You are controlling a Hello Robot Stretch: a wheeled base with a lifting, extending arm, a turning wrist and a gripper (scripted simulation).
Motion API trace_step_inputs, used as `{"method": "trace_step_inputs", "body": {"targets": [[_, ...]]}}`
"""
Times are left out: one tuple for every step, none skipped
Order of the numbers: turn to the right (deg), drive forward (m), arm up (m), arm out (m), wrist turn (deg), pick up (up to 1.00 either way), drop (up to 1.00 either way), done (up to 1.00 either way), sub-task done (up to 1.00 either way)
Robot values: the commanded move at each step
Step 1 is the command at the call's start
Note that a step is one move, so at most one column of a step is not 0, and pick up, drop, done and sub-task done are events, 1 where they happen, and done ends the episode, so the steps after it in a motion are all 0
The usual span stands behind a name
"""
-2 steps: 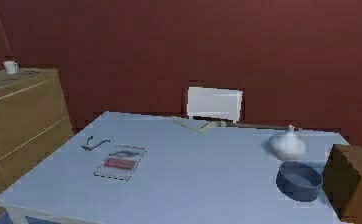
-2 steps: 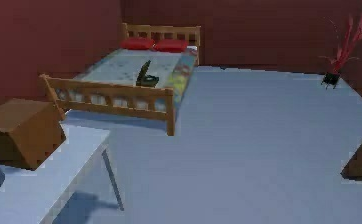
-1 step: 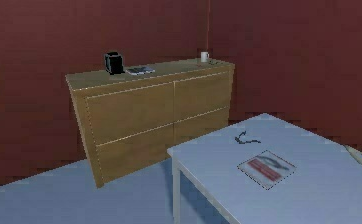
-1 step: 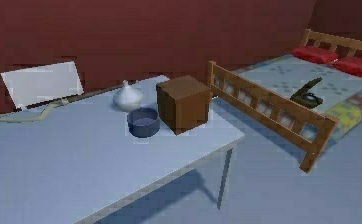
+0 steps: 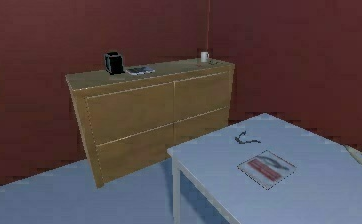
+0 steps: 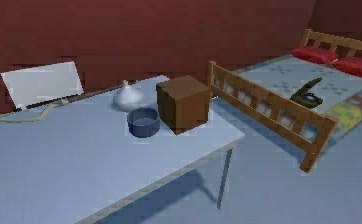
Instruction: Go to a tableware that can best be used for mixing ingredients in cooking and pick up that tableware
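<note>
A small dark blue bowl (image 6: 143, 122) sits on the pale grey table (image 6: 79, 175) in the arm side view, near the table's far right part. Right beside it stands a brown wooden box (image 6: 183, 104), and just behind it a white rounded vase (image 6: 127, 96). In the forward view the same pale table (image 5: 319, 195) fills the lower right, with a small dark object (image 5: 246, 136) and a flat red-and-white booklet (image 5: 267, 167) lying on it.
A wooden dresser (image 5: 154, 115) stands against the dark red wall, carrying a black box (image 5: 114, 63), a flat item (image 5: 140, 69) and a white mug (image 5: 205, 57). A flat white panel (image 6: 44, 84) stands at the table's back left in the arm side view. A wooden bed (image 6: 299, 95) with red pillows (image 6: 334, 58) lies at the arm side view's right.
</note>
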Motion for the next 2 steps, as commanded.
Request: {"method": "trace_step_inputs", "body": {"targets": [[0.0, 0.0, 0.32, 0.0, 0.0, 0.0, 0.0, 0.0, 0.0], [0.0, 0.0, 0.0, 0.5, 0.0, 0.0, 0.0, 0.0, 0.0]]}}
